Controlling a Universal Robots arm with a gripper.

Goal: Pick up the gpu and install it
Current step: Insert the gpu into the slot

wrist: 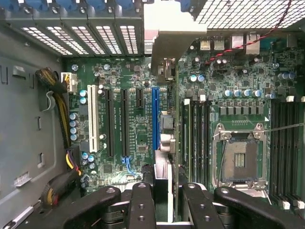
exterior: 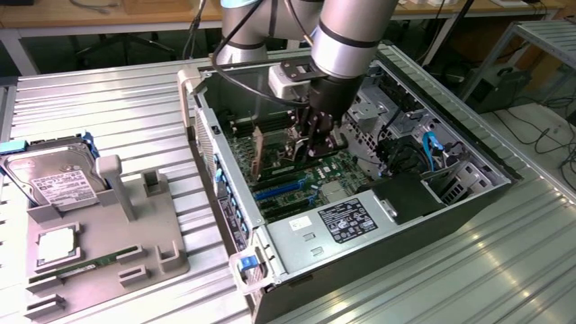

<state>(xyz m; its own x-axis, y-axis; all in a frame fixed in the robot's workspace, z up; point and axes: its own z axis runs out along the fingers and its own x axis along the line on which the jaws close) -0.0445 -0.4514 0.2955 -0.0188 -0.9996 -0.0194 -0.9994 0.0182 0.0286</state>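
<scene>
Holding gpu [wrist: 164, 62] edge-on in end effector [wrist: 163, 202], fingers closed on card | inside open case [exterior: 468, 202], over motherboard [wrist: 128, 124] slots | hard drive [exterior: 54, 177] on worktop [exterior: 108, 115]

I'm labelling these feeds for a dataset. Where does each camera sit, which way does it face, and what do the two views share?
Exterior view: off the arm, raised, looking down at the open black computer case on the ribbed metal table; the silver arm and its gripper reach in.
Wrist view: on the wrist, facing down onto the green motherboard; black gripper fingers hold the thin dark gpu card edge-on.
Shared: motherboard, gripper, gpu.
</scene>
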